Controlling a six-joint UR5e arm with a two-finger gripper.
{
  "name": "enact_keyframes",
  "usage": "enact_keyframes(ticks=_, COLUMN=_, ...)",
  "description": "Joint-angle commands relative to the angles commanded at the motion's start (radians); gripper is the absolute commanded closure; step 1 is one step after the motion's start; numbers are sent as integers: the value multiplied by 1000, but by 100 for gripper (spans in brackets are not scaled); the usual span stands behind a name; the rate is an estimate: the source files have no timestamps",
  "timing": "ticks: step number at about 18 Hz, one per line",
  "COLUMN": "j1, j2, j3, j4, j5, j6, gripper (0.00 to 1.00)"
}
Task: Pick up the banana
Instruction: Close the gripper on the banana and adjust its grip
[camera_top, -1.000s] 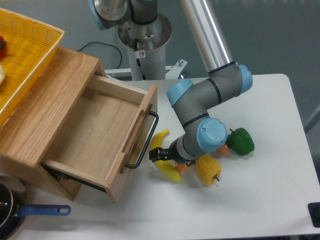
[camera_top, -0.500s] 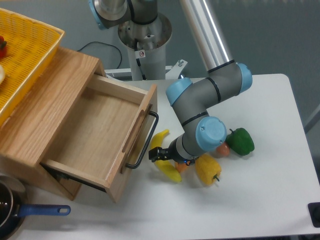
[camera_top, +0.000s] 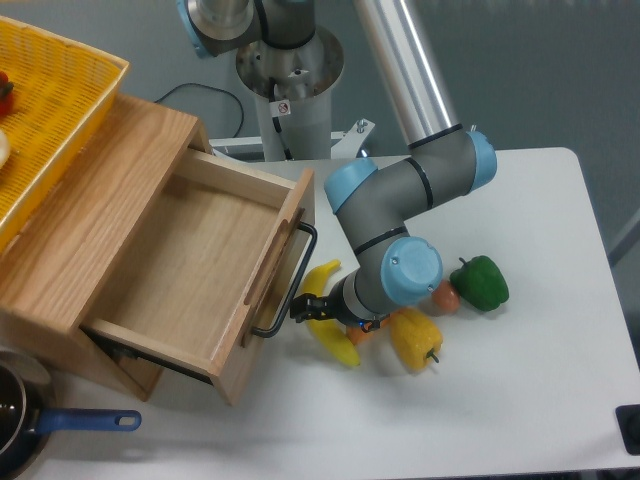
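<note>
A white desk (camera_top: 520, 400) fills the room's foreground, an open wooden drawer (camera_top: 200, 270) along its left edge. Near the middle, just beside the drawer handle, lies the banana (camera_top: 325, 305): long, curved, bright yellow, pointed. The gripper (camera_top: 318, 310) sits low with its fingers astride the banana's middle, probably to pinch its thickest part, though I cannot tell whether they have clamped.

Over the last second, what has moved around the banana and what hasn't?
The arm's wrist and the gripper have shifted slightly left, toward the drawer, with the fingers still at the banana. The banana stays on the table, not visibly lifted. The yellow pepper, green pepper and open drawer are unchanged.
</note>
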Motion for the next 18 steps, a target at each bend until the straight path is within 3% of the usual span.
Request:
enact_keyframes(ticks=9, j1=20, j2=-2, j3=8, j4=3, j5=9, j6=11, gripper=0)
enact_keyframes(ticks=13, j1=20, j2=-8, j3=8, j4=3, j5=17, j6=8, gripper=10)
enact_keyframes(ticks=18, j1=20, j2=-8, j3=8, j4=3, j5=17, j6=0, gripper=13)
